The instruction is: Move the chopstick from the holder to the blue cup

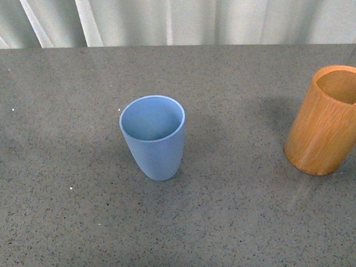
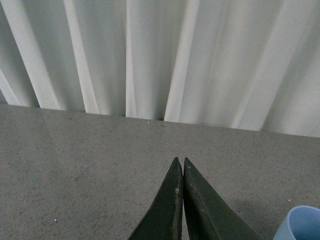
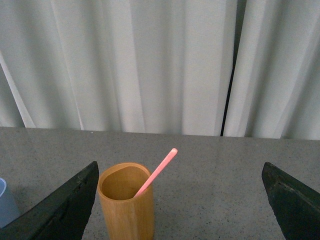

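right claw (image 3: 180, 164) gapes wide, facing the holder (image 3: 126, 210); left claw (image 2: 181, 160) is pinched together, empty. the chopstick (image 3: 156, 172) leans on the holder's rim: a misaligned pinch could miss it or tip the holder.

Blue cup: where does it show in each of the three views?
Front view: blue cup upright in the middle of the table, left of the holder.
Left wrist view: only part of its rim, cut by the frame, beside the shut left gripper.
Right wrist view: a sliver at the frame edge, apart from the holder.
Shared landmark: the white curtain behind the table.
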Controlling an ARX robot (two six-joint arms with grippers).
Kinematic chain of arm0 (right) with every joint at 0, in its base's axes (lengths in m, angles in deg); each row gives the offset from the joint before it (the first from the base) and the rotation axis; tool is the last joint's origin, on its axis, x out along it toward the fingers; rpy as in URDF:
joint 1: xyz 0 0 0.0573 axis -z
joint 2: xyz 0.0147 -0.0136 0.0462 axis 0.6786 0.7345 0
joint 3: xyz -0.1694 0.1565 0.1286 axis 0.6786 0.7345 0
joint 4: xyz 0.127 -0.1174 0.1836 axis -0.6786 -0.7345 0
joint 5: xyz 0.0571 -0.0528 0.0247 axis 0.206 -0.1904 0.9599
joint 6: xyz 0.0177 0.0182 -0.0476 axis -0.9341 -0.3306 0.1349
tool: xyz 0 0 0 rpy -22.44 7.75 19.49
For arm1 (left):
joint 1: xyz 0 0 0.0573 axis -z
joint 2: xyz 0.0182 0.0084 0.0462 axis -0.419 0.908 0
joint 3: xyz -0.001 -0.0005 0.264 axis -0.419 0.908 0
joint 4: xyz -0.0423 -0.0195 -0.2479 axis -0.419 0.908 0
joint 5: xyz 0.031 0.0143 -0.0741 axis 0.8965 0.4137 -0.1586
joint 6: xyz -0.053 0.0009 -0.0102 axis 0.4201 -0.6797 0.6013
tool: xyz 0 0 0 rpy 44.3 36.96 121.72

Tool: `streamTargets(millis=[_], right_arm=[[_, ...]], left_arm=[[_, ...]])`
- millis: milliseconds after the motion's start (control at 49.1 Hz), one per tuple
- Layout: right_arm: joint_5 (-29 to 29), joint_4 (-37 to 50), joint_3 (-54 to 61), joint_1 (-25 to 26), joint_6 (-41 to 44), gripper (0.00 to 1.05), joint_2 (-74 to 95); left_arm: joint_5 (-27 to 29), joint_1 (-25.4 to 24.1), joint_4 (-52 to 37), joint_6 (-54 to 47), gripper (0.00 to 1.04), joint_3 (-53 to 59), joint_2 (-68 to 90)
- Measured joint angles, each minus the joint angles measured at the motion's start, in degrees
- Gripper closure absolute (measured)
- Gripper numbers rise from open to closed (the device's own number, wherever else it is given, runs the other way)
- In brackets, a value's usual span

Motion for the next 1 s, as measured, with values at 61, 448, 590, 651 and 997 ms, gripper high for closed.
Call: streamTargets(millis=[61,448,590,651,997], right_arm=[[0.0,0.0,0.0,0.0,0.0,0.10,0.0],[0.0,0.0,0.0,0.0,0.0,0.10,0.0],[0.0,0.0,0.0,0.0,0.0,0.10,0.0],[0.0,0.0,0.0,0.0,0.0,0.10,0.0],[0.0,0.0,0.0,0.0,0.0,0.10,0.0]], left_arm=[[-0.4,-0.5,0.7,0.0,1.01,1.2,-1.7],[-5.5,-5.6,8.7,0.0,1.01,6.5,-15.0],[-5.6,-5.6,8.7,0.0,1.01,8.9,-17.8],[-5.6,-5.6,11.6,0.0,1.01,8.9,-21.0],[-5.6,-5.6,23.5,0.0,1.01,8.9,-34.1]])
